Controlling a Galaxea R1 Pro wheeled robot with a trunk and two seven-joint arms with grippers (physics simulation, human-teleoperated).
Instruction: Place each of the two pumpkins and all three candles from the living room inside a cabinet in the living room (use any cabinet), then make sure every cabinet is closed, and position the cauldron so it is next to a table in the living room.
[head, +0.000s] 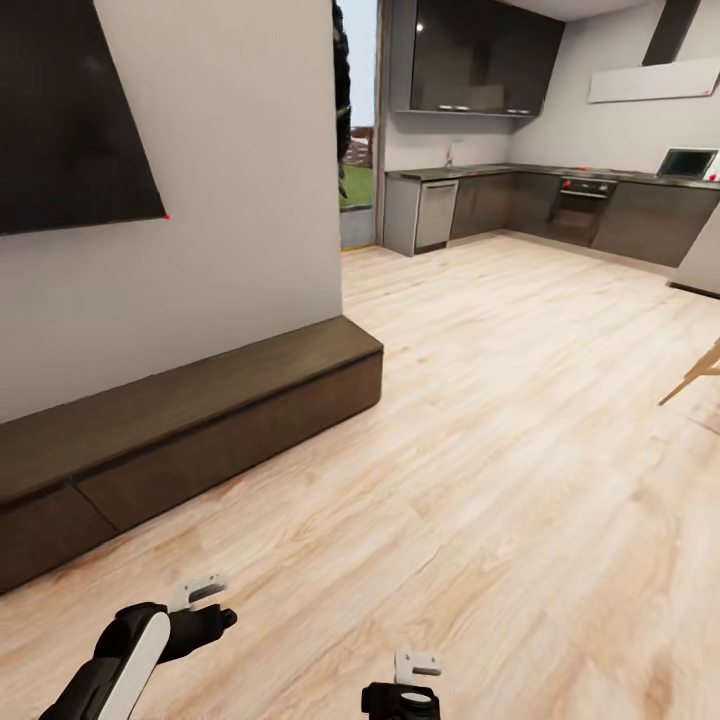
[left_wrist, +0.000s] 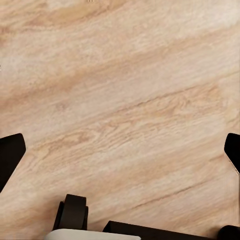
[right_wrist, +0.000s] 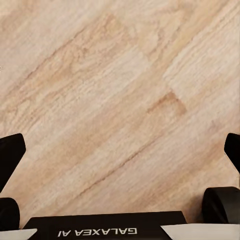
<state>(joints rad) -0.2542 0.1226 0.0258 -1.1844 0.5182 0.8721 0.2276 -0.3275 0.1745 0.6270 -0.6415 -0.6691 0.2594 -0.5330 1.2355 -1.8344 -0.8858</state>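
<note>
The cabinet (head: 200, 420), a long low dark-brown unit, runs along the white wall at the left with its drawer fronts shut. The pumpkins, the candles and the cauldron are out of view. My left gripper (head: 203, 618) hangs low over the wood floor, a short way in front of the cabinet. Its fingers (left_wrist: 10, 155) are spread wide with bare floor between them, so it is open. My right gripper (head: 405, 695) sits at the bottom edge of the head view, also open over plain floor, with one dark fingertip (right_wrist: 11, 152) at each side of the wrist view.
A dark TV screen (head: 70, 110) hangs on the wall above the cabinet. Light wood floor (head: 480, 450) stretches ahead to a grey kitchen (head: 560, 200). A slanted wooden furniture leg (head: 695, 375) pokes in at the right edge.
</note>
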